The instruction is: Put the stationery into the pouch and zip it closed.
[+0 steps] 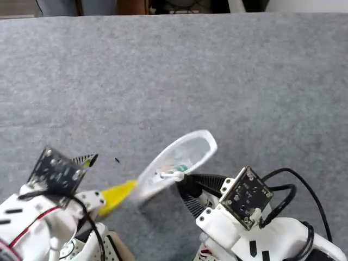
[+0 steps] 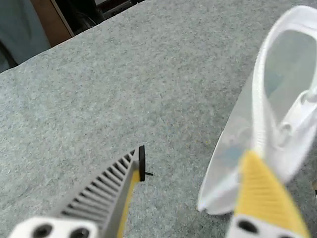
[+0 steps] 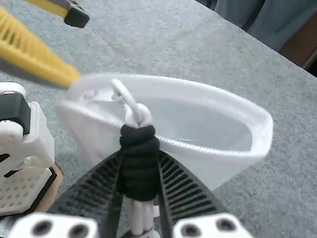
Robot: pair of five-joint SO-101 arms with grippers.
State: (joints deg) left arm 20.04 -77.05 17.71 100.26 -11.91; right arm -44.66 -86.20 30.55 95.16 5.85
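A translucent white pouch (image 1: 182,155) lies tilted on the grey cloth, its zipped mouth gaping open (image 3: 198,124). Something small and teal (image 1: 180,166) shows through its wall. My right gripper (image 1: 184,184) is at the pouch's near side, its black fingers (image 3: 106,178) shut on the zipper pull's cord (image 3: 138,158), with the white pull (image 3: 130,105) sticking out beyond them. My left gripper (image 2: 195,161) stands open at the pouch's lower left end. Its yellow finger (image 1: 117,196) touches the pouch (image 2: 277,114), and the other finger (image 2: 116,181) is apart over the cloth.
A tiny black speck (image 1: 116,160) lies on the grey cloth (image 1: 174,70) near the left gripper's free finger. The left arm's white base (image 3: 20,148) stands close beside the pouch. Beyond the table's far edge (image 1: 174,14) stands dark furniture.
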